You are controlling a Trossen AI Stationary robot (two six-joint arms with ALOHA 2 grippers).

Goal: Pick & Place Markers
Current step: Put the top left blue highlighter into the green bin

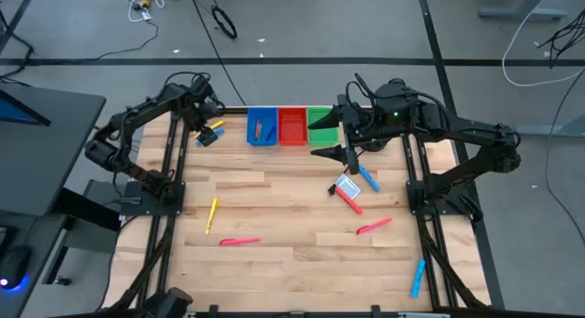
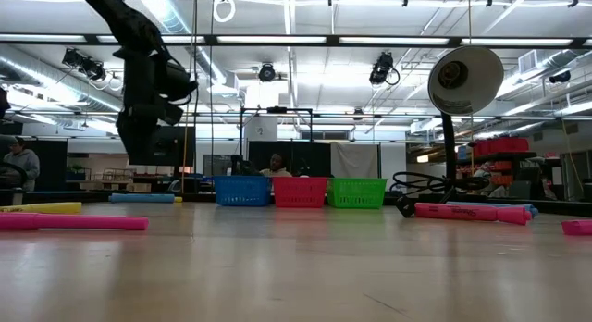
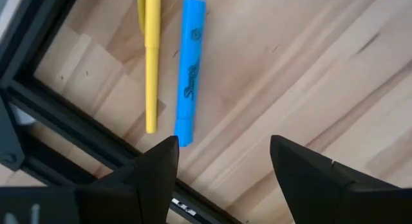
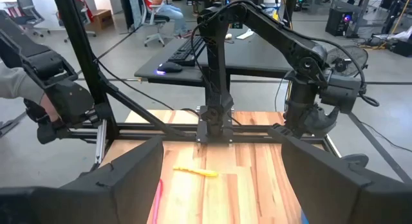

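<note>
Step in hand, as we judge it: approach to a pick. Left to right:

- Left claw (image 1: 207, 132), jaws wide and empty, hovers over a blue marker (image 3: 190, 69) and yellow marker (image 3: 151, 56), both smooth plastic sticks lying side by side at the far left of the pale wood-plank counter (image 1: 274, 217). Next we would descend, straddle one, close.
- Mesh bins: blue bin (image 1: 261, 127), red bin (image 1: 292, 126), green bin (image 1: 321, 124).
- Right claw (image 1: 335, 152), wide, empty, just in front of the green bin.
- Loose markers (image 1: 373, 227) scattered across the counter.

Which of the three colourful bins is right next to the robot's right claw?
The green plastic bin, at the right end of the row. The open right gripper hangs beside it; the red bin and blue bin sit farther left.
</note>
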